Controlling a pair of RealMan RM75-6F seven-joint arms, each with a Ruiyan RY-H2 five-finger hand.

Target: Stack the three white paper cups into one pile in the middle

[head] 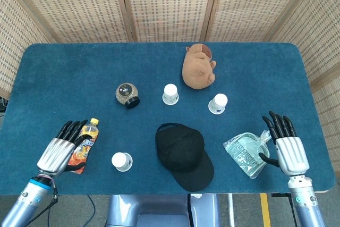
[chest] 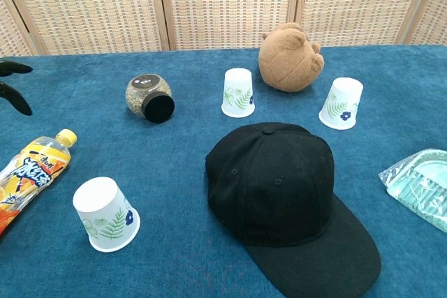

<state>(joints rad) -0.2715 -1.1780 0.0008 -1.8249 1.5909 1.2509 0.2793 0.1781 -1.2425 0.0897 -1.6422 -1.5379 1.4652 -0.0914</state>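
Observation:
Three white paper cups with leaf prints stand upside down on the blue table. One cup (head: 121,161) (chest: 105,214) is near the front left. A second cup (head: 170,93) (chest: 238,93) sits mid-table, and the third cup (head: 218,103) (chest: 341,103) is to its right. My left hand (head: 62,148) hovers open over the orange drink bottle (head: 84,144) (chest: 31,174), left of the front cup; its fingertips (chest: 15,97) show at the chest view's left edge. My right hand (head: 285,146) is open at the front right, holding nothing.
A black cap (head: 183,154) (chest: 286,197) lies between the cups in the front middle. A brown plush toy (head: 198,67) (chest: 290,58) sits behind the right cup. A round jar (head: 127,94) (chest: 149,98) lies left of the middle cup. A clear plastic bag (head: 245,152) (chest: 422,183) lies beside my right hand.

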